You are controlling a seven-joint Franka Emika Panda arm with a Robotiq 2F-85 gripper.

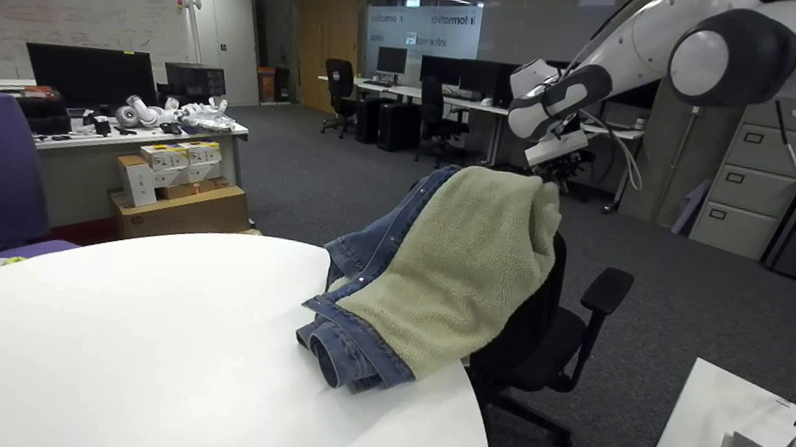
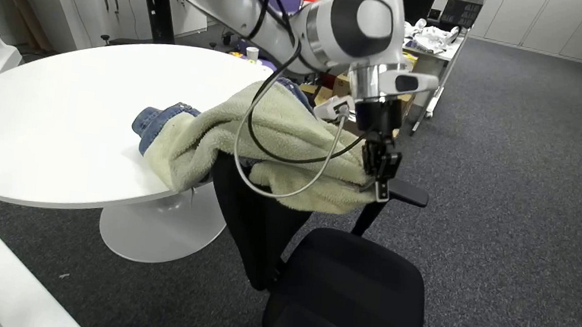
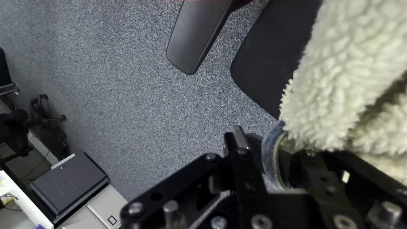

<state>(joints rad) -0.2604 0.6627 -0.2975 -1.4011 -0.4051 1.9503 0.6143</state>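
A blue denim jacket with a cream fleece lining (image 1: 467, 259) lies fleece side up, from the round white table's edge across the back of a black office chair. In an exterior view its far corner reaches my gripper (image 2: 376, 184), which points down over the chair's armrest side. The wrist view shows the denim edge (image 3: 270, 156) folded between the two black fingers, so my gripper (image 3: 275, 148) is shut on the jacket. Fleece (image 3: 349, 79) covers the tip of the right-hand finger there. One blue cuff (image 1: 334, 356) rests on the table.
The black chair's seat (image 2: 349, 284) and armrest (image 2: 408, 192) stand below the gripper. The round table (image 1: 138, 344) is beside the chair. A white bench (image 1: 715, 415) carries the arm's base. Cables (image 2: 242, 143) loop from the arm in front of the jacket.
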